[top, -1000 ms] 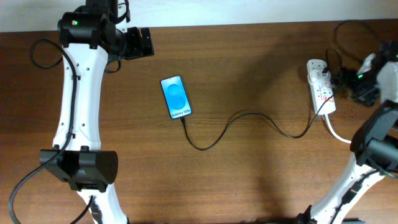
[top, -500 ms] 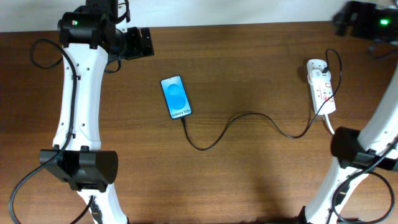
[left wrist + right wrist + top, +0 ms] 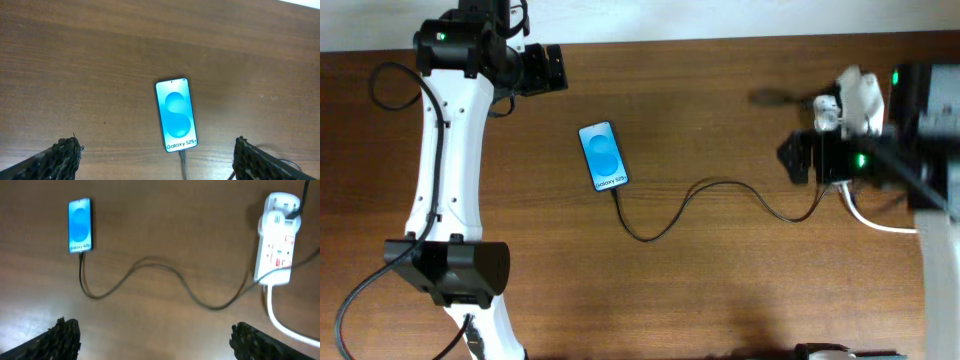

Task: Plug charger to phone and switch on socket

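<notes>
The phone (image 3: 603,156) lies flat on the table with its blue screen lit; it also shows in the left wrist view (image 3: 176,115) and the right wrist view (image 3: 80,225). The charger cable (image 3: 720,185) meets the phone's "Galaxy" end (image 3: 183,161) and snakes right to the socket (image 3: 277,245). In the overhead view my blurred right arm covers most of the socket (image 3: 826,110). My right gripper (image 3: 157,340) is open and empty, high above the cable. My left gripper (image 3: 157,165) is open and empty, above the table near the phone's far end.
The socket's thick white lead (image 3: 280,320) runs off toward the right front (image 3: 875,225). My left arm's base (image 3: 448,268) stands at the front left. The table's far edge (image 3: 720,40) meets a white wall.
My right arm swung from beside the socket, up to the far right corner, then back over the socket. The left arm, phone and cable have not moved.
</notes>
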You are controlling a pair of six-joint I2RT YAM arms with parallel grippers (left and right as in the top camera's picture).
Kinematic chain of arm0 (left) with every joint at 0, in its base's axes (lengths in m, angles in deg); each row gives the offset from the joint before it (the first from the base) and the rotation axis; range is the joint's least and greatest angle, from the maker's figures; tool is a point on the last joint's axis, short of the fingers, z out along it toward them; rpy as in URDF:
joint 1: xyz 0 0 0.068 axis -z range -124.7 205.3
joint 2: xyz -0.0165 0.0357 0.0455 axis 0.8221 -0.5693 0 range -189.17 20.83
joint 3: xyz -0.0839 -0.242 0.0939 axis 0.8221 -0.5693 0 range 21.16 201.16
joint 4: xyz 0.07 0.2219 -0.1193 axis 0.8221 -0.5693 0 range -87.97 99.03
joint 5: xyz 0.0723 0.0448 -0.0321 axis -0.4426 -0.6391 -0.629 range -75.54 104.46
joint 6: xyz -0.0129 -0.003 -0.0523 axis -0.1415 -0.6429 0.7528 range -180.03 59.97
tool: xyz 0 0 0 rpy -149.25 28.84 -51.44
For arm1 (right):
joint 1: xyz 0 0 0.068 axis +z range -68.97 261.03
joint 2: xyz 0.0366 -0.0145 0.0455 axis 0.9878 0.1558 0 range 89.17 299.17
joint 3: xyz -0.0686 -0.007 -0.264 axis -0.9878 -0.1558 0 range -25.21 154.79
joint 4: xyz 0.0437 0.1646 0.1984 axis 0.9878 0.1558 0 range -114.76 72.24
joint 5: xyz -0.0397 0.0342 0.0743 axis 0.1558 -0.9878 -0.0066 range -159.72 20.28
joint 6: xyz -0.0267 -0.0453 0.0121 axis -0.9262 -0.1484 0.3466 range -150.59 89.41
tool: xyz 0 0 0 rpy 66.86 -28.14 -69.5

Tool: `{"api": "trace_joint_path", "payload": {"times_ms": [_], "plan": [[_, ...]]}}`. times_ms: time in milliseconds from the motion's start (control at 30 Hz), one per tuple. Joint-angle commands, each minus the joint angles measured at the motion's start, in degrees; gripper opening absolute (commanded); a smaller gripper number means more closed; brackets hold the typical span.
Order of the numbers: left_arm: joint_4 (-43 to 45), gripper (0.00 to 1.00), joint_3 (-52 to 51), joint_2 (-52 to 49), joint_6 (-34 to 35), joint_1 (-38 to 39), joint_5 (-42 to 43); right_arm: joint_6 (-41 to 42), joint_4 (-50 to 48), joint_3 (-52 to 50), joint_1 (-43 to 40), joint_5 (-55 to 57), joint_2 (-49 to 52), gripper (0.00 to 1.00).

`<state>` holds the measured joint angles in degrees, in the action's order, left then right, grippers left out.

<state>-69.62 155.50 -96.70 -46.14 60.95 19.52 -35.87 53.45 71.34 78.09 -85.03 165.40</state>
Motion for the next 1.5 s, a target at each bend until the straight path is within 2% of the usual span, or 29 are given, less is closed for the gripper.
{"api": "trace_joint_path", "payload": {"times_ms": [0,133,333,500,567,633,667,733,867,1000,1100,1233,1467], "plan": [[0.0,0.99,-0.09,-0.2,-0.33,-0.17,-0.39,1.25,-5.9,-12.87,0.42,-2.12,-12.7,0.99],[-0.02,0.99,-0.09,-0.2,-0.33,-0.17,-0.39,4.7,-3.37,-17.59,0.39,-4.63,-21.24,0.98],[-0.07,0.99,-0.09,-0.2,-0.33,-0.17,-0.39,4.7,-1.75,-17.59,0.31,3.54,-29.09,0.99],[-0.07,0.99,-0.09,-0.2,-0.33,-0.17,-0.39,4.61,-5.01,-20.15,0.24,11.72,-38.36,0.98],[-0.09,0.99,-0.09,-0.2,-0.33,-0.17,-0.39,3.61,-14.36,-29.0,0.24,13.49,-43.67,0.98],[-0.07,0.99,-0.09,-0.2,-0.33,-0.17,-0.39,3.65,-28.7,-41.75,0.24,13.35,-50.18,0.99],[-0.09,0.99,-0.09,-0.2,-0.33,-0.17,-0.39,3.67,-39.43,-50.75,0.24,12.7,-54.53,0.98],[-0.07,0.99,-0.09,-0.2,-0.33,-0.17,-0.39,3.65,-52.3,-61.72,0.24,11.23,-60.0,0.99],[-0.07,0.99,-0.09,-0.2,-0.33,-0.17,-0.39,4.31,-72.02,-79.25,0.31,9.51,-67.34,0.98],[-0.09,0.99,-0.09,-0.2,-0.33,-0.17,-0.39,7.78,-83.12,-91.3,0.31,9.31,-72.46,0.98],[-0.09,0.99,-0.09,-0.2,-0.33,-0.17,-0.39,7.93,-83.38,-96.24,0.31,7.96,-75.78,0.99],[-0.09,0.99,-0.09,-0.2,-0.33,-0.17,-0.39,7.58,-74.12,-96.24,0.31,8.68,-75.87,0.99],[-0.09,0.99,-0.09,-0.2,-0.33,-0.17,-0.39,7.26,-74.29,-96.24,0.31,8.44,-75.87,0.98]]}}
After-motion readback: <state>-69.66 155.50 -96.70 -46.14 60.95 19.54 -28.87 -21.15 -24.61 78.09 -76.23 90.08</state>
